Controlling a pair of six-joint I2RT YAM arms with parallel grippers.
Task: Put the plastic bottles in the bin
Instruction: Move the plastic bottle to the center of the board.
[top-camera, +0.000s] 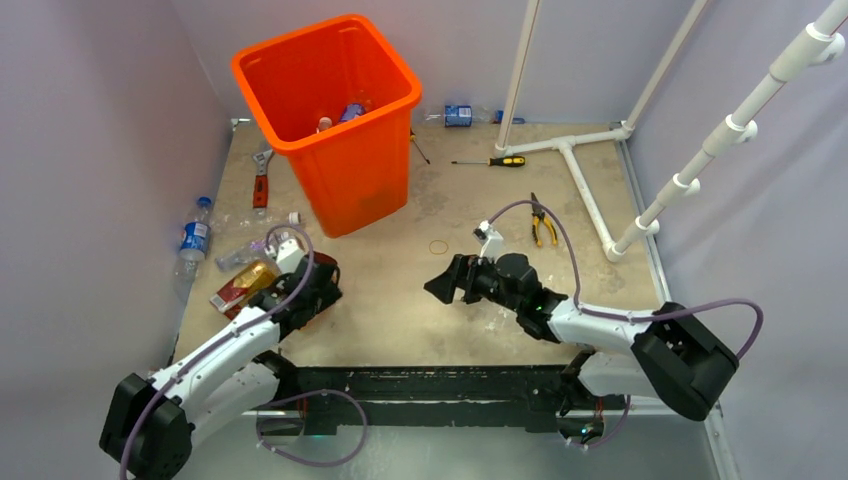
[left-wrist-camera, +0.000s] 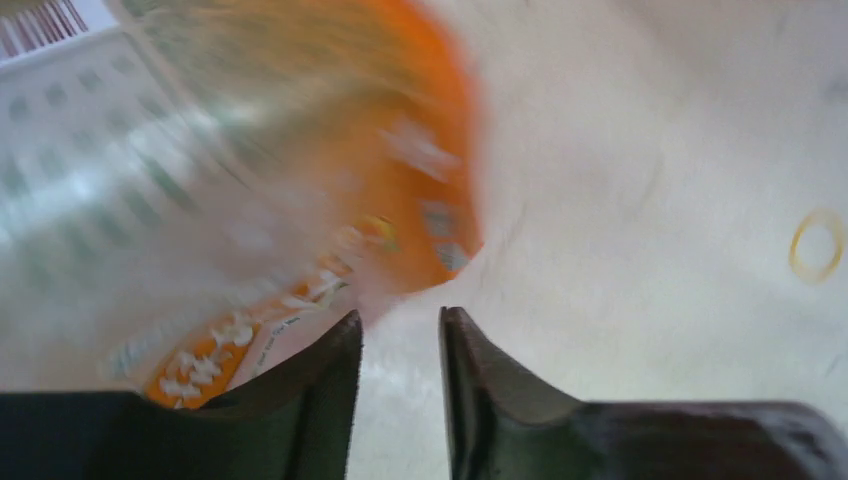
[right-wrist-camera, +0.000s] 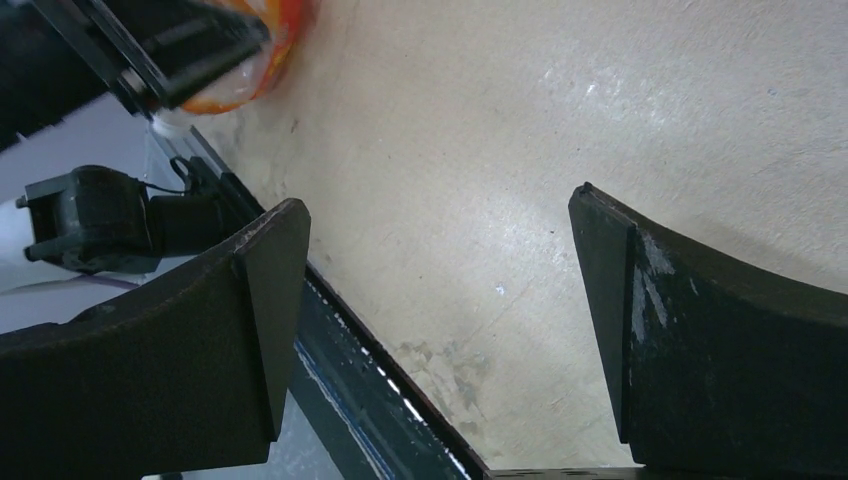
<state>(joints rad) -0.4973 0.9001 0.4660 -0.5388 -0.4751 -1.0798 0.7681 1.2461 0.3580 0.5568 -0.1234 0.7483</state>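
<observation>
A: About the left gripper (left-wrist-camera: 400, 318): clenched or released?

B: Nearly closed, with only a narrow slit between the fingers. Shows bare table (left-wrist-camera: 640, 150) through that slit. Grasping nothing.

A: And close to it?

B: The orange-label bottle (top-camera: 243, 285), lying at the near left of the table, just beside the gripper. In the left wrist view, seen beyond the left finger and not between the two.

A: About the right gripper (right-wrist-camera: 437, 200)?

B: Released, fingers wide apart, only table between them. Hangs near the middle, well apart from every bottle.

A: Other bottles?

B: A blue-label bottle (top-camera: 194, 238) at the left edge, with a clear crushed bottle (top-camera: 238, 256) near it. A second blue-label bottle (top-camera: 458, 115) at the far edge. Inside the bin (top-camera: 350, 170), one more bottle (top-camera: 350, 110) with a blue label.

A: And the bin?

B: Upright, at the far left. Wrench (top-camera: 262, 180) just left of it, screwdriver (top-camera: 495, 160) and pliers (top-camera: 542, 225) to the right.
</observation>
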